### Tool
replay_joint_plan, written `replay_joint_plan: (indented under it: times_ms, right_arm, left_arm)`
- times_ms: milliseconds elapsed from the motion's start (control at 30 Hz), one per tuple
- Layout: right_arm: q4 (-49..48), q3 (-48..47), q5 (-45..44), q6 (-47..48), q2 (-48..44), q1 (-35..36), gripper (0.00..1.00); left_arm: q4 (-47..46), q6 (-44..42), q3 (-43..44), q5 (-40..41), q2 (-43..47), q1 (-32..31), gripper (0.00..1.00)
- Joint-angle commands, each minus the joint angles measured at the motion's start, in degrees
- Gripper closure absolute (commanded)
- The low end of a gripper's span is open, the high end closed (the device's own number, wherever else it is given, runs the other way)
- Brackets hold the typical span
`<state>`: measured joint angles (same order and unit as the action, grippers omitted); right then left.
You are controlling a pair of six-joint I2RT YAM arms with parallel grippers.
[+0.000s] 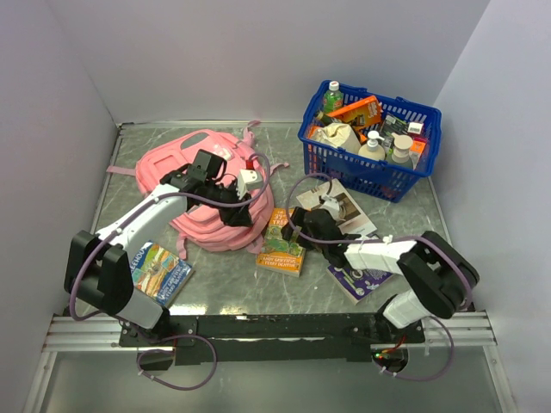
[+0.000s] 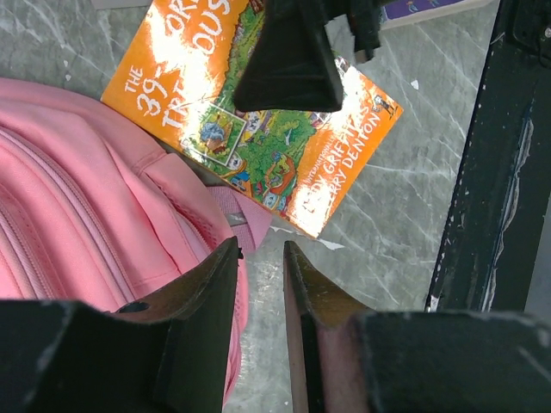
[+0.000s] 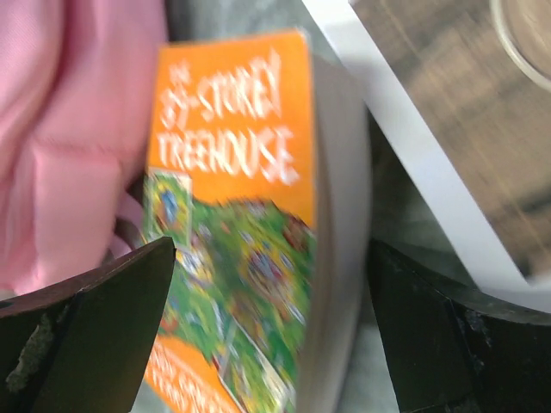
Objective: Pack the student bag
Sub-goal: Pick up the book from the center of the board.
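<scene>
You will find the student bag lying against the left edge of the orange book. The left gripper hangs above that edge, fingers narrowly apart, holding nothing. On the right gripper, the fingers stand wide apart, straddling the book.

You have a blue plastic basket at the far right of the grey marbled counter, packed with a white-capped green bottle, an orange box and two white pump bottles. Near the middle an orange paperback with a green treehouse cover lies flat. Just right of it lies a white-bordered photo-cover booklet, with a purple booklet towards the near edge. A colourful picture book lies at the near left.
</scene>
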<state>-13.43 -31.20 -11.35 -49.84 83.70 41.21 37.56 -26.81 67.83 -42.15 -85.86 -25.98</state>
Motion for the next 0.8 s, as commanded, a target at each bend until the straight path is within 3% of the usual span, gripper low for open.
replay_joint_plan:
  times_ms: [0, 67, 133, 233, 267, 333, 367, 433, 467, 533, 767]
  right_arm:
    - [-5.54, 1.14, -5.17, -0.25, 5.93, 1.85, 0.0]
    - [-9.22, 1.49, -4.56, -0.6, 7.35, 2.29, 0.03]
    - [-11.61, 2.54, -3.68, -1.48, 8.23, 2.82, 0.12]
    - [-15.3, 4.48, -2.1, -1.05, 7.01, 3.52, 0.33]
    - [-16.7, 5.0, -1.48, -0.96, 6.39, 3.53, 0.49]
    - [-17.68, 6.41, -0.86, -0.96, 5.51, 3.53, 0.63]
    - [-18.03, 6.85, -0.6, -0.87, 4.55, 3.53, 0.78]
    - [-19.09, 8.34, -0.68, -0.87, 3.49, 3.53, 0.93]
    - [-19.09, 8.78, -0.6, -0.96, 2.62, 3.53, 1.0]
    - [-19.0, 9.31, -0.6, -0.96, 1.56, 3.44, 1.0]
    - [-19.18, 10.72, 1.07, 0.27, -2.57, 3.35, 1.0]
  left_arm:
    - [0.93, -2.19, 0.02, -0.56, 1.31, -0.3, 0.68]
    - [0.94, -2.46, -0.16, -0.3, 1.66, -0.21, 0.68]
    - [0.85, -2.63, -0.51, 0.14, 1.93, -0.13, 0.68]
    - [0.15, -2.55, -1.39, 0.93, 2.1, -0.13, 0.68]
    - [-0.03, -2.37, -1.74, 1.28, 2.11, -0.21, 0.67]
    - [-1.08, -1.58, -2.18, 3.29, 1.76, -0.21, 0.66]
    - [-1.61, -1.23, -2.7, 4.87, 1.67, -0.21, 0.62]
    - [-3.19, 0.0, -3.75, 9.0, 2.01, -0.21, 0.57]
    - [-3.8, 0.0, -5.15, 10.23, 2.37, -0.21, 0.34]
    - [-5.91, 0.0, -6.83, 15.48, 3.51, -0.13, 0.31]
    - [-14.0, 0.62, -11.93, 27.46, 5.18, 0.14, 0.38]
